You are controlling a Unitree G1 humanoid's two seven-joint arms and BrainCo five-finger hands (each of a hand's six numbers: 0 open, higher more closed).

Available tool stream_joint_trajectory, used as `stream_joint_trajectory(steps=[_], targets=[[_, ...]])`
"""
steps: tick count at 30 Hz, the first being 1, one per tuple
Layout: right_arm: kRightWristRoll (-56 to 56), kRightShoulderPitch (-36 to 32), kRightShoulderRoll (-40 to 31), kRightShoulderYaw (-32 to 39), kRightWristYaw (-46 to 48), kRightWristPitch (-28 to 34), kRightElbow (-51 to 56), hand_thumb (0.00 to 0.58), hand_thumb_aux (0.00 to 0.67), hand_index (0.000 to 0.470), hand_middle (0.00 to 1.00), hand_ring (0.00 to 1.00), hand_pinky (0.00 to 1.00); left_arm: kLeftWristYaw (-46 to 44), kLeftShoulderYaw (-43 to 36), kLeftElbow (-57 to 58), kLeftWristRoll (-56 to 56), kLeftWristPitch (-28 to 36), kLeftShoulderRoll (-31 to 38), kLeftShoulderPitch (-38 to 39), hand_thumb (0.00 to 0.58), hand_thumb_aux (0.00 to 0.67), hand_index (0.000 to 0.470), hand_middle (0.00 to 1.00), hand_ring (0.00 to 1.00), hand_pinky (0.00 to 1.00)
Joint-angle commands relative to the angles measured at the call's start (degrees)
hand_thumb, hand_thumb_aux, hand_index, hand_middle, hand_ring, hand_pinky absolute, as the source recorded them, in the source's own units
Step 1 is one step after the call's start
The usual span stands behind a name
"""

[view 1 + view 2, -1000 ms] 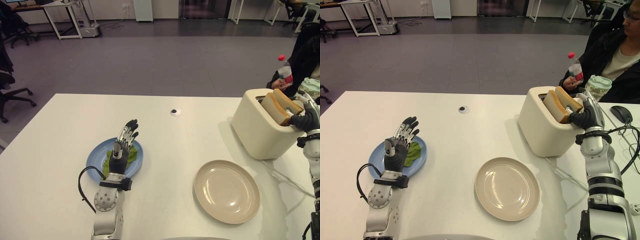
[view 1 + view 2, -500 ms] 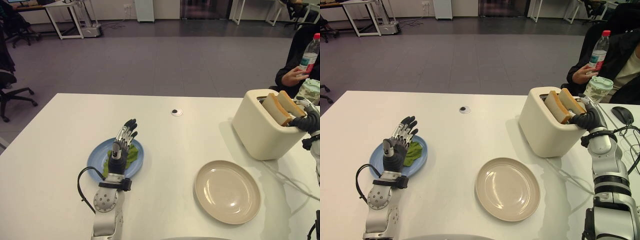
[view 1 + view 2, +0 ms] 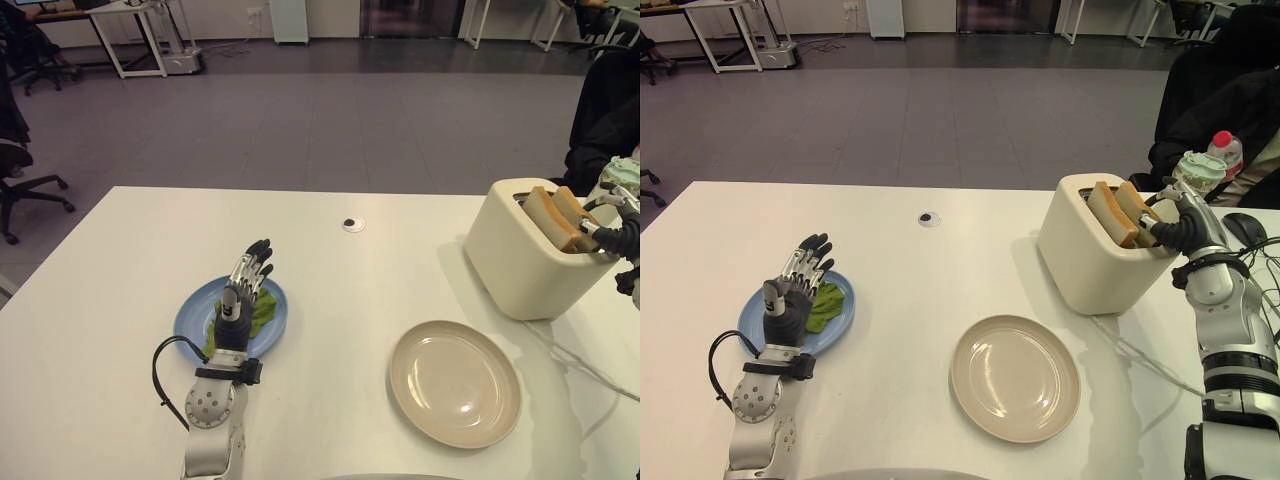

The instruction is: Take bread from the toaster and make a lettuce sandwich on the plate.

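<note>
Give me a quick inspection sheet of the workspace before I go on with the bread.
Surface: white table, no spills seen.
Job's things: toaster at the right with two bread slices standing in its slots; beige plate bare, in front of it; lettuce on the blue plate at the left.
Clutter: small round grommet mid-table; computer mouse at the right edge.
Hands: left hand over the blue plate, fingers straight, holding nothing; right hand at the toaster's right end against the slices, grasp unclear.
Cables: white cord runs from the toaster past the beige plate; black cable loop at the left wrist.
Surroundings: grey floor, desks and chairs behind.
</note>
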Motion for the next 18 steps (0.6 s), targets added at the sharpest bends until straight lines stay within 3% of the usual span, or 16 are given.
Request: stream_joint_trajectory(steps=[1,2,3,4,7,11,12,14,16,18], targets=[[-1.9,0.6,-0.8,1.6,0.1,1.3,4.2,0.580,0.670,0.470,0.00,0.00,0.00,0.1,0.2,-0.4,-0.2,0.3,0.0,0.5,0.000,0.000,0.000,0.00,0.00,0.00],[-2.0,0.3,-0.9,1.8,-0.1,1.2,4.8,0.571,0.589,0.413,0.00,0.00,0.00,0.1,0.2,-0.4,-0.3,0.3,0.0,0.5,0.000,0.000,0.000,0.00,0.00,0.00],[-2.1,0.0,-1.0,2.1,-0.3,1.1,5.3,0.523,0.460,0.323,0.00,0.00,0.00,0.1,0.3,-0.4,-0.3,0.3,0.0,0.6,0.000,0.000,0.000,0.00,0.00,0.00],[-2.2,-0.2,-1.0,2.4,-0.5,1.0,5.6,0.480,0.391,0.275,0.00,0.00,0.00,0.1,0.3,-0.5,-0.4,0.2,0.1,0.7,0.000,0.000,0.000,0.00,0.00,0.00],[-2.4,-0.6,-0.9,2.9,-0.7,0.8,6.1,0.456,0.360,0.253,0.00,0.00,0.00,0.0,0.5,-0.7,-0.6,0.2,0.2,1.0,0.000,0.000,0.000,0.00,0.00,0.00],[-2.0,-0.5,-0.8,3.4,-0.3,0.7,6.1,0.468,0.376,0.264,0.00,0.00,0.00,-0.1,0.7,-1.0,-0.8,0.4,0.4,1.2,0.000,0.000,0.000,0.00,0.00,0.00],[-2.0,-0.5,-0.8,3.5,-0.2,0.7,6.1,0.489,0.405,0.284,0.00,0.00,0.00,-0.1,0.7,-1.0,-0.8,0.4,0.4,1.2,0.000,0.000,0.000,0.00,0.00,0.00],[-2.0,-0.5,-0.8,3.5,-0.1,0.7,6.0,0.574,0.604,0.424,0.00,0.00,0.00,-0.1,0.6,-1.1,-0.8,0.4,0.4,1.2,0.000,0.000,0.000,0.00,0.00,0.00],[-2.0,-0.4,-0.8,3.6,0.0,0.6,5.9,0.580,0.670,0.470,0.00,0.00,0.00,-0.2,0.6,-1.1,-0.7,0.5,0.4,1.2,0.000,0.000,0.000,0.00,0.00,0.00],[-2.0,-0.2,-0.8,3.7,0.2,0.6,5.5,0.580,0.670,0.470,0.00,0.00,0.00,-0.2,0.6,-1.1,-0.7,0.5,0.4,1.2,0.000,0.000,0.000,0.00,0.00,0.00]])
